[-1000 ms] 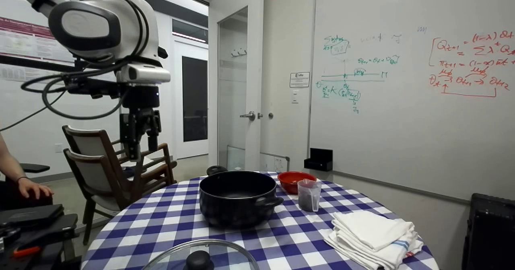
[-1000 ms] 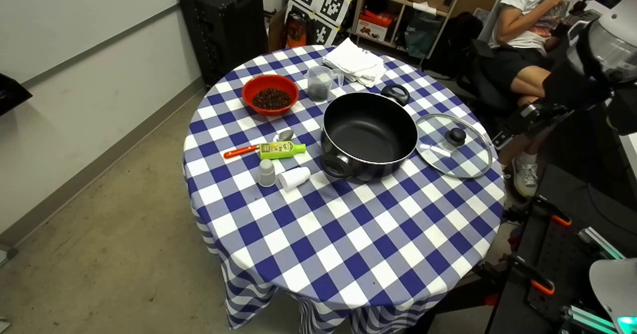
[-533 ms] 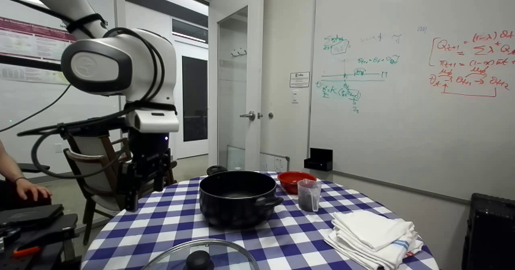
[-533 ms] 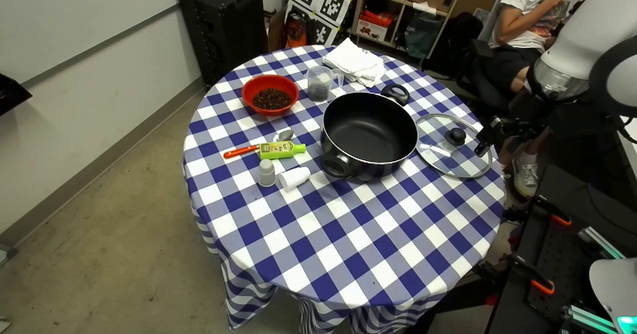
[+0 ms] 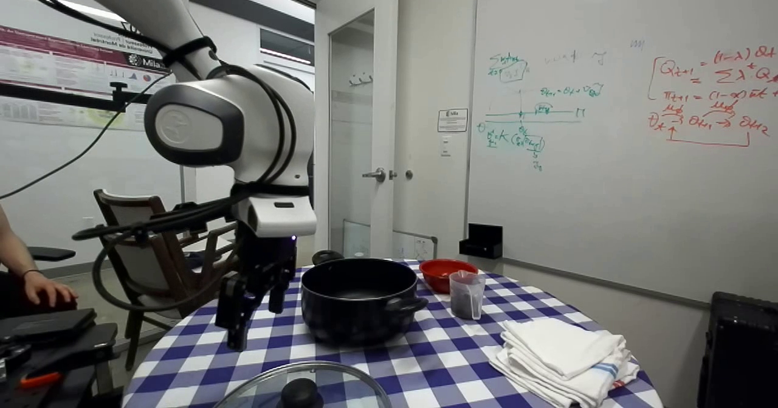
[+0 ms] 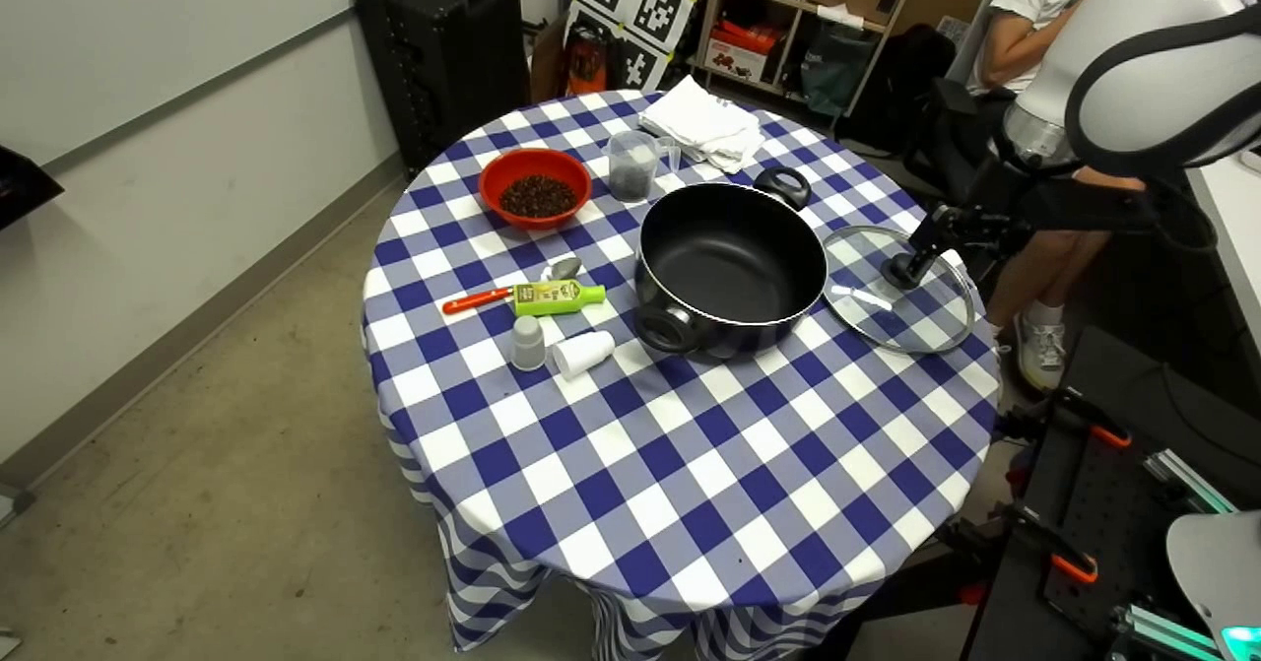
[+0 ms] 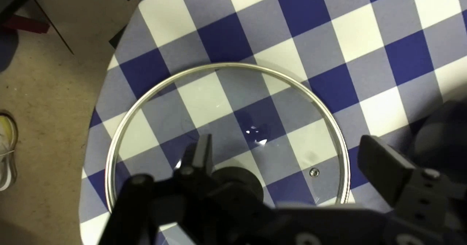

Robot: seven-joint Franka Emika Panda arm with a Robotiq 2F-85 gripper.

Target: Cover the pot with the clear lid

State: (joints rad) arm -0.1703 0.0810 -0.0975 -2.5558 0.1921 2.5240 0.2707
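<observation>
- Since the clear lid (image 6: 877,318) lies on the checked cloth (image 6: 709,503) just beside the bare pot (image 5: 358,317), the job now looks like picking it up by its knob (image 7: 243,179).
- The claw (image 5: 257,325) has its two fingers (image 7: 383,164) spread wide, with nothing gripped.
- In the wrist view the knob sits closer to one finger than the other, so the claw should slide until the knob is in the middle.
- Then it should go down slowly, squeeze tight, and lift straight up, with the lid flat so it won't slip or bump the pot.
- The poster (image 5: 67,61) says "Mila", and the small sign (image 5: 453,120) by the door (image 5: 386,122) seems to say it too.
- The whiteboard (image 5: 620,177) has red and green math (image 5: 729,96); I can read "(1-λ)".
- The green bottle (image 6: 559,297) has a label (image 6: 552,292) too small to read.
</observation>
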